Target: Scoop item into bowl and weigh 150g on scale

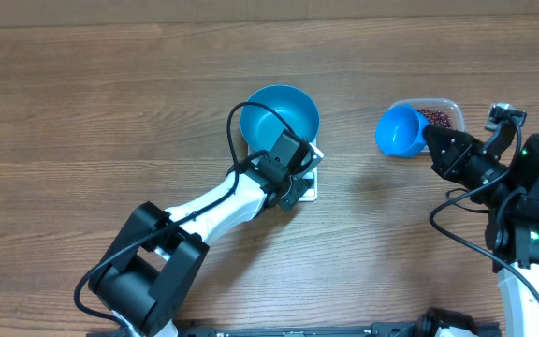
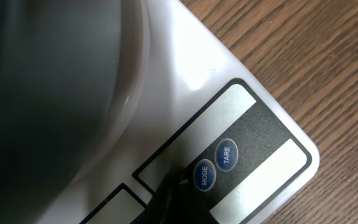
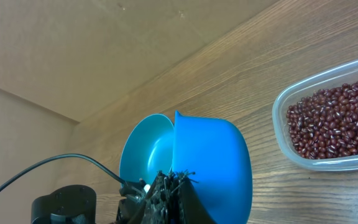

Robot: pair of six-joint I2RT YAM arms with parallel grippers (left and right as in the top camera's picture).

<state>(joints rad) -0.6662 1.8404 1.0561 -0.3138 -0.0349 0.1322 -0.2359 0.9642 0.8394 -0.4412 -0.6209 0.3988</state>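
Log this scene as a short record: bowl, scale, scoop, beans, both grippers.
bowl: teal, empty, sitting on the scale
left gripper: shut, tip by the MODE button on the scale's panel
right gripper: shut on the scoop
scoop state: blue, empty, next to the tub
beans: in the clear tub, none seen in the bowl

The smooth round teal-blue bowl (image 1: 298,108) sits on a flat square white scale (image 2: 191,81), whose speckled dark grey panel (image 2: 260,130) carries round blue buttons (image 2: 227,155) with white lettering. Tiny dark red-brown beans (image 3: 334,121) fill a clear plastic tub (image 3: 280,130). The plastic scoop (image 1: 399,131) is bright blue. The wooden bench (image 1: 82,112) shows streaky brown grain.
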